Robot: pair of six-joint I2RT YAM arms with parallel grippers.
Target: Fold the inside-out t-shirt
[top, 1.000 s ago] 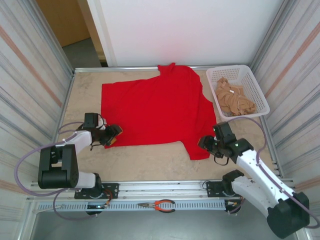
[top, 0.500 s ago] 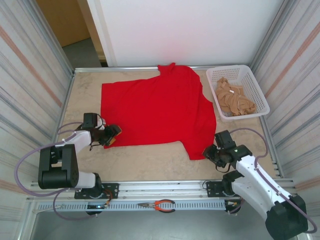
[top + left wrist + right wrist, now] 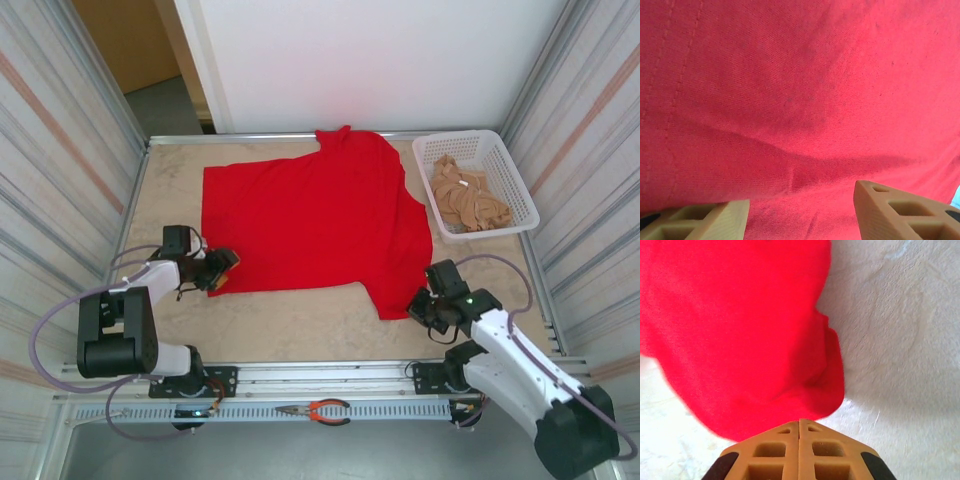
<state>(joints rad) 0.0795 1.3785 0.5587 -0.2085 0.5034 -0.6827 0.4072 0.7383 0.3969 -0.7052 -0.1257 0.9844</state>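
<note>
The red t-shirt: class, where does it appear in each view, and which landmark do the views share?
Top external: t-shirt spread flat on the table.
Left wrist: t-shirt beyond the open left pincer.
Right wrist: upper left, its corner meeting the shut right pincer.
Shared landmark: that near-right corner, in top and right-wrist views.

Bright, even light, soft shadows; the t-shirt [image 3: 740,315] looks blurred at its edge.

White arms [image 3: 510,345], black joints [image 3: 108,338]; tan latticed pincer fingers [image 3: 770,452]
</note>
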